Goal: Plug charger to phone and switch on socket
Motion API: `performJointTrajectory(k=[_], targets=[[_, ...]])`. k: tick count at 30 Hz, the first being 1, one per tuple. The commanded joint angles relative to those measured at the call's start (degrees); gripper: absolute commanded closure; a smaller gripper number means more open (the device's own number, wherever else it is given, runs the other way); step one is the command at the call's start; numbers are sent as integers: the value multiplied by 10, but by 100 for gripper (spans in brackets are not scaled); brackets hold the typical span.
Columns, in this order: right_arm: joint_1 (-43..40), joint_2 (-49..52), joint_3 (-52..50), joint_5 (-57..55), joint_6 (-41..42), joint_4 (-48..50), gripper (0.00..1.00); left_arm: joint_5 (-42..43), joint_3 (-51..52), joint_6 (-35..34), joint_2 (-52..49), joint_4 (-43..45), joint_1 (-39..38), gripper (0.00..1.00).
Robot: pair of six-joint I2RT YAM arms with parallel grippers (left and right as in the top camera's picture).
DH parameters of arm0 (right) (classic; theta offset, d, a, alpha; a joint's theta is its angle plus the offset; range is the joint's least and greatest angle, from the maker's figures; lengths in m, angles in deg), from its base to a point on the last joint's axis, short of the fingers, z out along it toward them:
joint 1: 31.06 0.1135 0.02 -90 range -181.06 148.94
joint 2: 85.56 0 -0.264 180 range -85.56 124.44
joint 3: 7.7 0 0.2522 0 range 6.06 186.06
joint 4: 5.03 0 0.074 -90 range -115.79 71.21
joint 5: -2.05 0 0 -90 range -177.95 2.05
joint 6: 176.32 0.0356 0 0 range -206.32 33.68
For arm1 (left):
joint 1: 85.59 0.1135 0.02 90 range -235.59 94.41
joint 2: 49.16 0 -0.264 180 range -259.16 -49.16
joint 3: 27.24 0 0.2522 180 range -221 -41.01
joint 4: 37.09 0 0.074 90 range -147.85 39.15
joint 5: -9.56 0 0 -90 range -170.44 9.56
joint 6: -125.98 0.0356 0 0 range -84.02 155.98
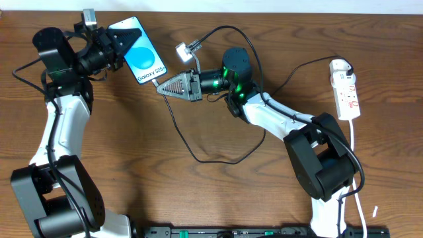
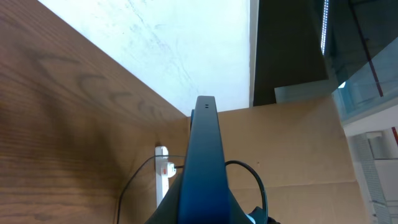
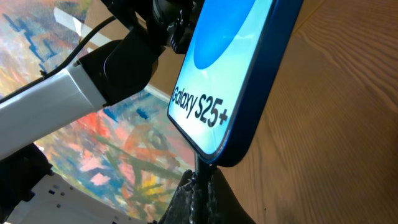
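Observation:
The phone (image 1: 140,49) is held above the table at the back left, screen up and reading "Galaxy S25+", with my left gripper (image 1: 114,41) shut on its far end. In the left wrist view the phone (image 2: 203,155) shows edge-on between the dark fingers (image 2: 169,214). My right gripper (image 1: 162,86) is shut on the charger's connector (image 3: 200,165). The connector tip meets the bottom edge of the phone (image 3: 236,68); how deep it sits is hidden. The black charger cable (image 1: 198,155) loops across the table. The white socket (image 1: 347,89) lies at the far right, away from both grippers.
The socket's white cord (image 1: 355,152) runs down the right edge of the table. The black cable (image 1: 228,28) passes under the right arm and on towards the socket. In the left wrist view the socket (image 2: 163,174) and cable (image 2: 252,171) lie behind the phone.

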Motion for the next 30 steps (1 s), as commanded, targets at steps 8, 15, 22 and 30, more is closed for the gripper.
performJointTrajectory(k=[8,15,22,30], targets=[[4,7,3,33,-33,1,99,3,-8,-11,10,35,10,92],[0,7,3,43,-33,1,99,3,-8,-11,10,35,10,93],[-10,16,3,36,-19,2,99,3,-8,-11,10,35,10,92],[-10,16,3,24,-6,9,99,3,-8,-11,10,35,10,93]])
